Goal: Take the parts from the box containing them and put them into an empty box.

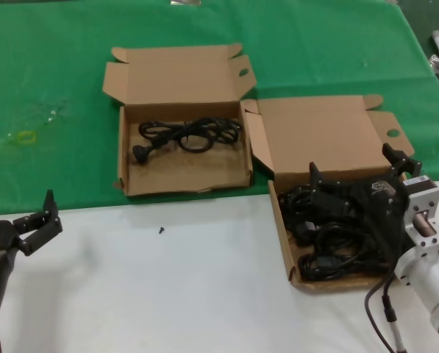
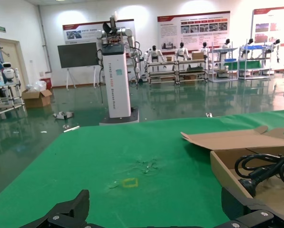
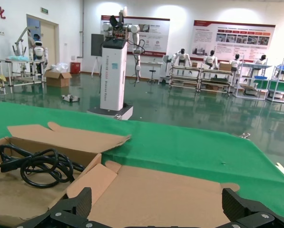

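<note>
The right cardboard box (image 1: 284,234) holds a pile of black power cords (image 1: 329,243). My right gripper (image 1: 351,168) hangs open and empty just above that pile; in the right wrist view it (image 3: 156,205) faces the box's raised lid (image 3: 170,190). The left cardboard box (image 1: 127,158) stands open with one coiled black cord (image 1: 190,134) inside; this cord also shows in the right wrist view (image 3: 37,164) and the left wrist view (image 2: 265,171). My left gripper (image 1: 37,223) is open and empty over the white table at the near left, apart from both boxes.
The left box lies on a green cloth (image 1: 50,73) that meets a white tabletop (image 1: 168,294) in front; the right box lies mostly on the white tabletop. A small black bit (image 1: 161,230) lies on the white part. A yellow mark (image 1: 24,137) is on the cloth at the far left.
</note>
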